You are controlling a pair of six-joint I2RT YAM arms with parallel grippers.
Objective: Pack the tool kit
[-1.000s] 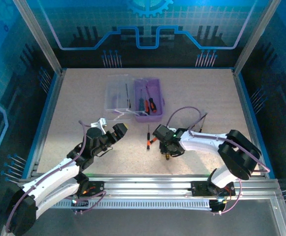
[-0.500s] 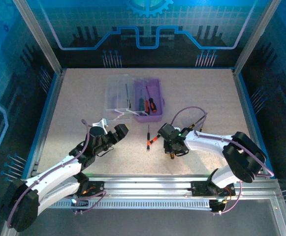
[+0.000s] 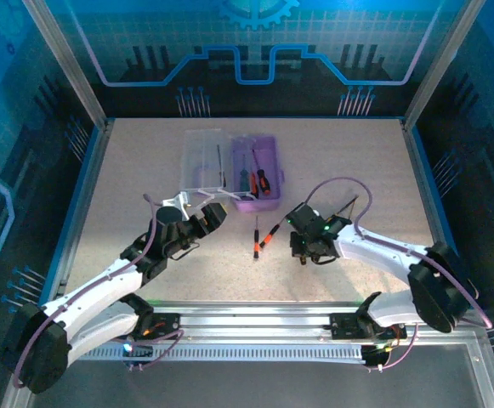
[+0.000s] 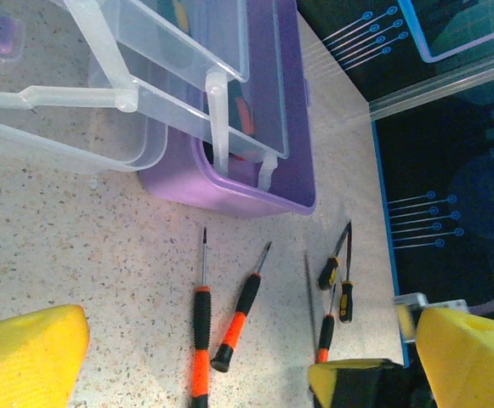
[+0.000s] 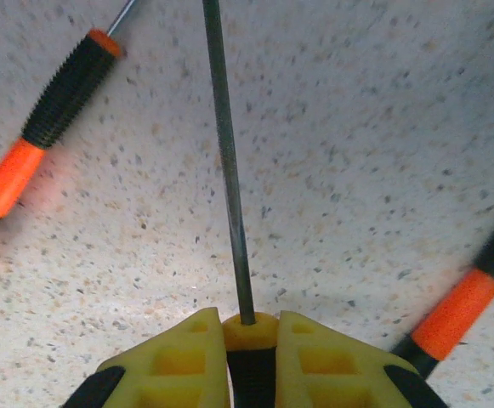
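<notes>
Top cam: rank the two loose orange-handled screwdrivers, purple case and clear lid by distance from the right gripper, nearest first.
1. The loose screwdrivers, just left of the right gripper; pair too close to split.
2. The purple case, farther back and left.
3. The clear lid, farthest, left of the case.

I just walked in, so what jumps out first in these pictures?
The right gripper is shut on a thin screwdriver, right of centre near the front of the table. The purple case lies open mid-table, clear lid folded left, with loose screwdrivers lying before it.
</notes>
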